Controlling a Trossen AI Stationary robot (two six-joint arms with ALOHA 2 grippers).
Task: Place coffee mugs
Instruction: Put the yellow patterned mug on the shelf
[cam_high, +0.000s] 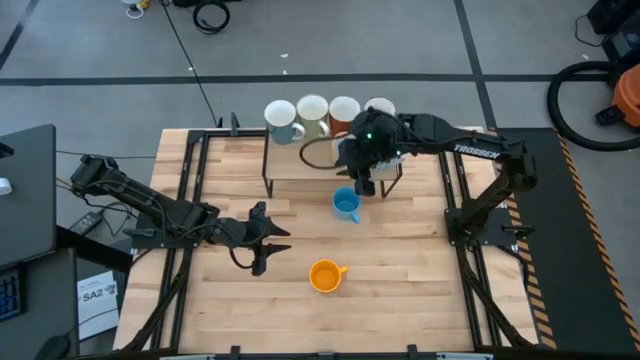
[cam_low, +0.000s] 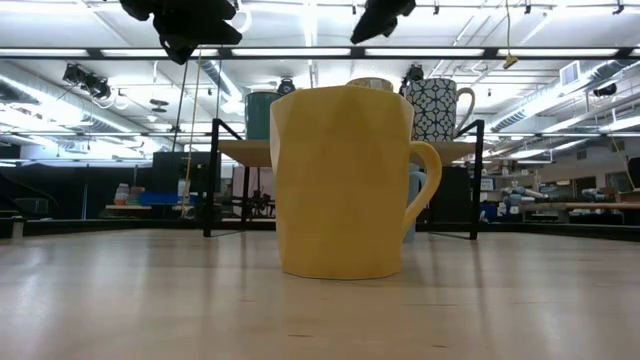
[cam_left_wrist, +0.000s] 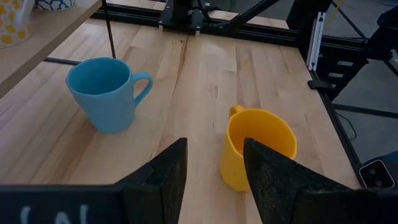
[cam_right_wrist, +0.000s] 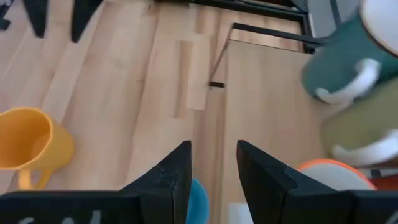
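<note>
Yellow mug upright on wooden table

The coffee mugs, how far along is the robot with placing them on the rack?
Done: four mugs stand in a row on the raised shelf. In hand: nothing is gripped; the right gripper hangs open over the shelf's right end, just above the blue mug; the left gripper is open, empty, pointing at the yellow mug. Left: the blue and yellow mugs stand on the table.
</note>
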